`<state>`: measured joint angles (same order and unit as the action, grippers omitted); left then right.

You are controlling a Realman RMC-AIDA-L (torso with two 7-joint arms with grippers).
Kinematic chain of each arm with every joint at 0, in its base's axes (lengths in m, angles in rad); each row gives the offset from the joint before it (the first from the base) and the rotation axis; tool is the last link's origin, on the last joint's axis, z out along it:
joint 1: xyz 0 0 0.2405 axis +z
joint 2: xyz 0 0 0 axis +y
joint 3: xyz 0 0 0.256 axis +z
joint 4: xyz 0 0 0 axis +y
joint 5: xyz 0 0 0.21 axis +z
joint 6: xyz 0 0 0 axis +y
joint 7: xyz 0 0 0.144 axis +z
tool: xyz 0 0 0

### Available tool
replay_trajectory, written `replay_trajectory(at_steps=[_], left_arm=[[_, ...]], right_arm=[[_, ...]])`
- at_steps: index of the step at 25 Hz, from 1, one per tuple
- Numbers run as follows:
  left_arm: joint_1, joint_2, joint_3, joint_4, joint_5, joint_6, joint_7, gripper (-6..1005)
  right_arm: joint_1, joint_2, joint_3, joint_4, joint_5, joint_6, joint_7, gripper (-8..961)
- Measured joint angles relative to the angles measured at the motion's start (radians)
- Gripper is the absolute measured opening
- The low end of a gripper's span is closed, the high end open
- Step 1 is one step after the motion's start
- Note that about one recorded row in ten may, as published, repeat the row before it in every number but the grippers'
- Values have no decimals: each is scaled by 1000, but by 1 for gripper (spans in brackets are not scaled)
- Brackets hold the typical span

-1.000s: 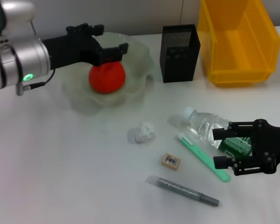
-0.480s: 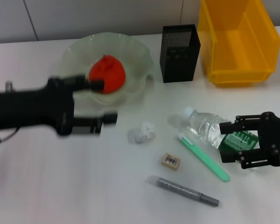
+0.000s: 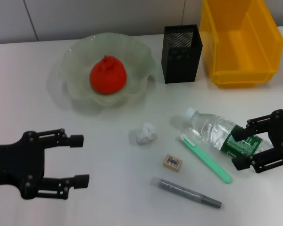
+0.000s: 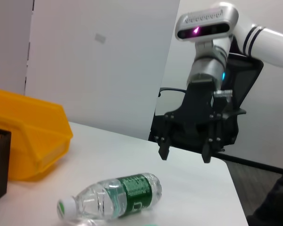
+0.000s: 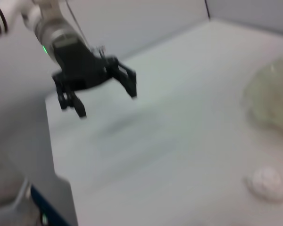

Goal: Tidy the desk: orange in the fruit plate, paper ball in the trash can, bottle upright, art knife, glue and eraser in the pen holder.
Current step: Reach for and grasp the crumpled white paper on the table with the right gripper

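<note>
I see the bottle (image 3: 216, 134) lying flat, long axis diagonal, cap toward the pen holder (image 3: 181, 53), base under the right gripper (image 3: 245, 149), jaws wide, well above the label end. The left wrist view shows a gap between them. Left gripper (image 3: 79, 160) wide apart, near the paper ball (image 3: 145, 133). Orange (image 3: 108, 76) sits in the plate (image 3: 75, 89).

Orange (image 3: 108, 76) in fruit plate (image 3: 75, 89); bottle (image 3: 224, 135) lying below right gripper (image 3: 242, 149) jaws

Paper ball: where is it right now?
In the head view, the paper ball lies on the desk near the centre, between the fruit plate and the eraser.
</note>
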<state>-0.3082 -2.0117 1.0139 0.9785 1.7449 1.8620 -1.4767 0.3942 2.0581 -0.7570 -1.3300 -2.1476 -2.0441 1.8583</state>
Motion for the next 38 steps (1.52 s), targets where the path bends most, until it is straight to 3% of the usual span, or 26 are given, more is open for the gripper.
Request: replay_trajectory(at_steps=[6, 12, 18, 27, 38], left_arm=[[-5, 11, -12, -71, 41, 9, 45, 857], [-9, 2, -12, -78, 86, 4, 50, 855], [-9, 0, -12, -78, 98, 5, 51, 853], [-16, -7, -12, -78, 124, 4, 50, 851], [-21, -21, -5, -78, 153, 3, 52, 848]], right_arm=[[95, -2, -124, -167, -165, -20, 215, 757], [249, -4, -153, -158, -270, -8, 321, 757], [394, 7, -205, -71, -409, 38, 368, 756], [492, 17, -302, 192, -420, 209, 380, 756], [507, 27, -465, 425, -367, 535, 388, 757]])
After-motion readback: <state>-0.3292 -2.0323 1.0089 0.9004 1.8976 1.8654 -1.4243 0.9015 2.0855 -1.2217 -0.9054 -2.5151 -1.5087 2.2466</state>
